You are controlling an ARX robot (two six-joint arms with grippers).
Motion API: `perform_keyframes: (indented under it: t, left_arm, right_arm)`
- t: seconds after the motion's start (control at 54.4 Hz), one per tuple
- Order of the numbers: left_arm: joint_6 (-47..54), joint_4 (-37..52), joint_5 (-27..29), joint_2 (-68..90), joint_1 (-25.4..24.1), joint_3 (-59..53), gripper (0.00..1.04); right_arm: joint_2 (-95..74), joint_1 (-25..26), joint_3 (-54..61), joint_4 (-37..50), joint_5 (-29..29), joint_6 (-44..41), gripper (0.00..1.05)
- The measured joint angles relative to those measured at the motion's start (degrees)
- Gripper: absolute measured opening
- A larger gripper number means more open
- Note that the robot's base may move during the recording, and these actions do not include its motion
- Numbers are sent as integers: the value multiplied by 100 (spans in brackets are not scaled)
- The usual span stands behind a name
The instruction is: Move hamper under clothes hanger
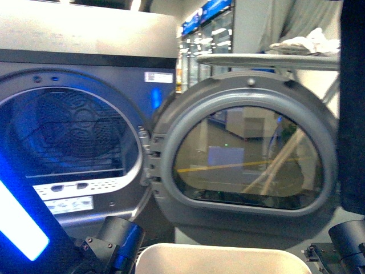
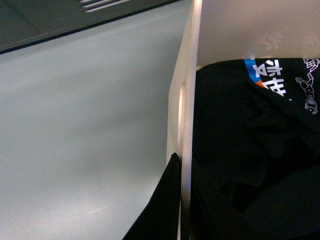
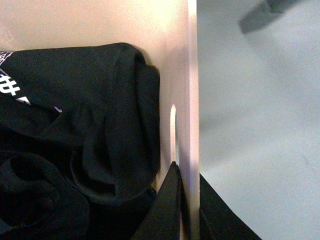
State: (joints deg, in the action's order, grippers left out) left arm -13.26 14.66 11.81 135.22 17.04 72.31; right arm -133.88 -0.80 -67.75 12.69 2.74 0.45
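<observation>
The beige hamper shows its far rim at the bottom of the front view, between my two arms. My left gripper is shut on one side wall of the hamper, one finger outside and one inside. My right gripper is shut on the opposite wall, by its cut-out handle slot. Black clothing with a printed T-shirt fills the hamper. A black cloth hangs at the far right of the front view. The clothes hanger's bar and legs are out of view.
A dark grey dryer stands straight ahead, its round door swung open to the right, close beyond the hamper. An ironing board with white cloth stands behind the door. Pale floor lies on both sides of the hamper.
</observation>
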Motion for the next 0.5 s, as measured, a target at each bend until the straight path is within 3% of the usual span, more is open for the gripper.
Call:
perform_keyframes:
  t: [0.497]
  left_arm:
    - [2, -2, 109, -11, -103, -11, 4]
  right_arm:
    - [15, -101, 2, 0, -83, 0, 3]
